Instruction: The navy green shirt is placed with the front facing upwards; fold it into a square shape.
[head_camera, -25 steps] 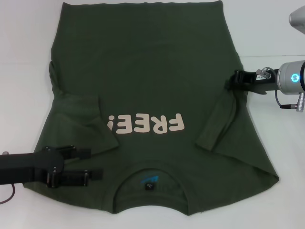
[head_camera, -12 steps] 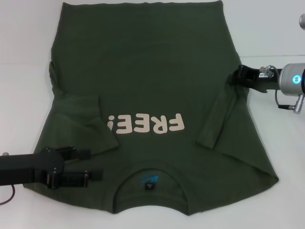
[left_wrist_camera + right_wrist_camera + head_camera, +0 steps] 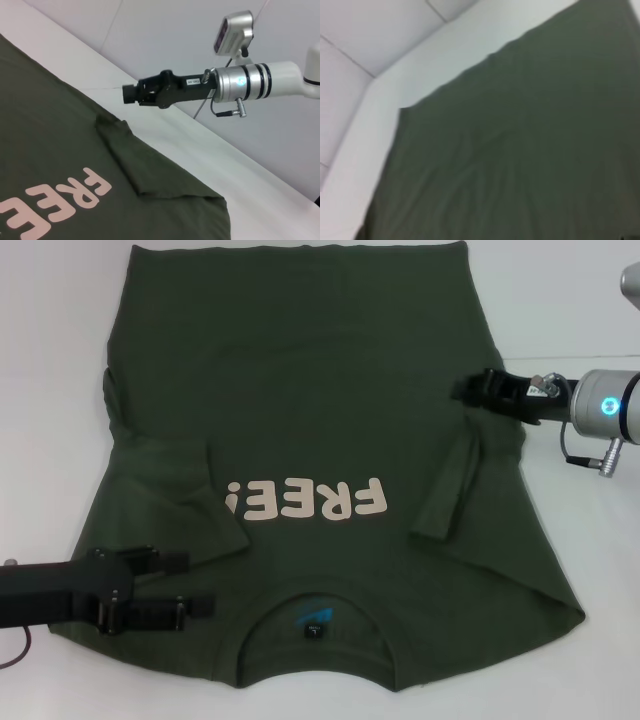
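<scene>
White tabletop (image 3: 40, 420) carries the dark olive-green cotton shirt (image 3: 300, 410), hem just inside frame top; left gripper (image 3: 190, 585) spread at lower left, right gripper (image 3: 462, 390)'s grip unclear.

Olive-green shirt (image 3: 300, 410), cream lettering (image 3: 305, 502), white table (image 3: 50, 320)

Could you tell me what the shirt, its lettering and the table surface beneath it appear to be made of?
The navy green shirt looks like soft matte knit fabric, probably cotton: it creases and its sleeves fold flat. The FREE! lettering seems a cream print or transfer, flat and opaque with crisp edges. The table looks like smooth white laminate or painted board; which one cannot be told.
</scene>
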